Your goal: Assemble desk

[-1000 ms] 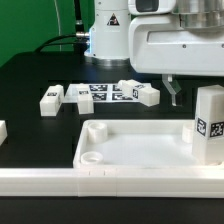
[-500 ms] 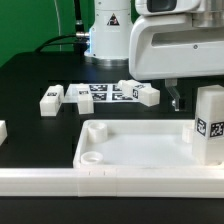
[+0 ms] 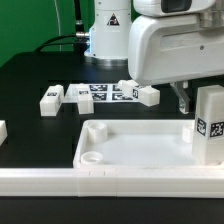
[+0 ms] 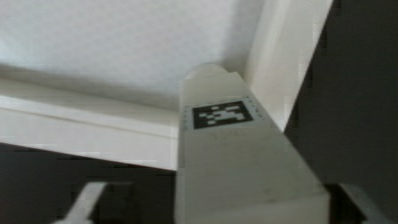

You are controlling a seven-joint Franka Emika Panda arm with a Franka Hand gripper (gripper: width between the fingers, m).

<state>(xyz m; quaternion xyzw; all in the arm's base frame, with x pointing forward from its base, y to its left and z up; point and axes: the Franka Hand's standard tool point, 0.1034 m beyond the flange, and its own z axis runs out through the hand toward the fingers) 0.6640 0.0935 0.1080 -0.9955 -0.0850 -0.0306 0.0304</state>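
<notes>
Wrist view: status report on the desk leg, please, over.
Jaws open, one each side of upright leg. Leg stands in corner of desk top. Loose legs lie apart on table, not in the way.

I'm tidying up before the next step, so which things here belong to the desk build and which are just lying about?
Desk build: desk top, upright leg, loose legs on the table.
Not part of it: marker board, border rail.

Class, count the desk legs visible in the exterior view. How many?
4. One leg stands upright on the desk top, exterior view's right; two lie left of the marker board, one right of it. The arm may hide others.
</notes>
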